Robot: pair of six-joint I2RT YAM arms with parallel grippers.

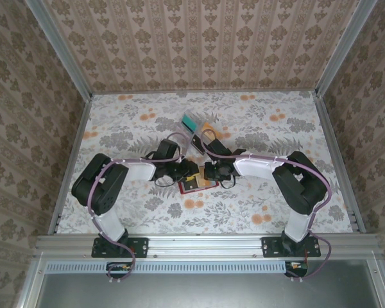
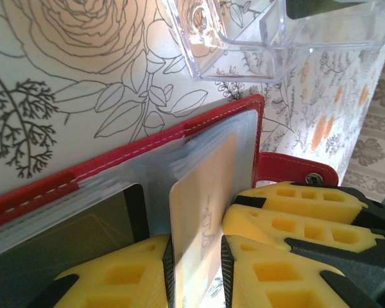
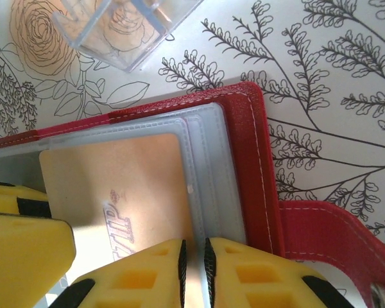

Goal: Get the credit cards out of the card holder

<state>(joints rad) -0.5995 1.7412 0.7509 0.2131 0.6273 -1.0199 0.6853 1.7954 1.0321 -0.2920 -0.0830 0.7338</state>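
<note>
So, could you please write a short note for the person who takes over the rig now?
Left gripper: fingers part open around the thin pale orange plastic card.
Right gripper: fingers part open around the clear sleeve edge of the small flat red card holder.
The holder lies open on the floral table; the card is not yet out of its sleeve.
Left to do: close both grippers, pull this card out; other cards I cannot see.

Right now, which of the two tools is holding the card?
Neither: the left tool's fingers stand open around the tan card itself, while the right tool's stand open around a grey sleeve of the red card holder.
</note>
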